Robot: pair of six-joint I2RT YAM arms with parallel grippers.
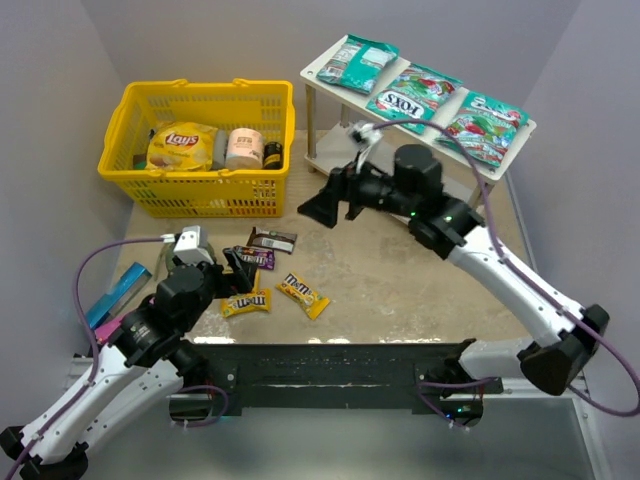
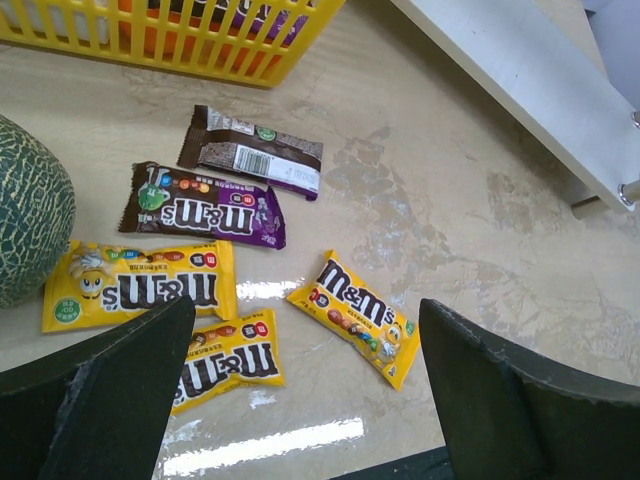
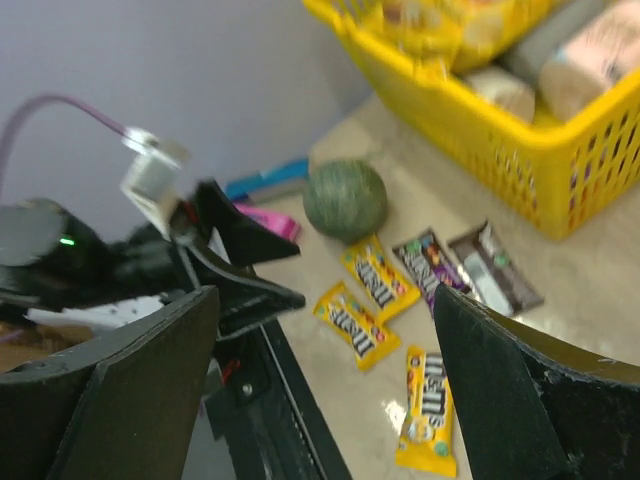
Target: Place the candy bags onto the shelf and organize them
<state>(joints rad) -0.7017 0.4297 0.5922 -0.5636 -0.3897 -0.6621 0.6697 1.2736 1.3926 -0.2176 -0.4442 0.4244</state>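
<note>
A: Left gripper (image 2: 305,310) loomed nearest, at the bottom of its wrist view. How did it stand?
B: Spread wide and empty, above the table (image 1: 400,280). The right gripper (image 1: 330,205), mid-frame from above, was spread too, holding nothing.
A: And the shelf (image 1: 318,72)?
B: Upper right, with three teal bags (image 1: 412,95) lying in a row on its top board.
A: The small packets?
B: Left of centre on the table: three yellow packets (image 2: 140,285), a purple packet (image 2: 203,205), a brown packet (image 2: 252,152), all untouched.
</note>
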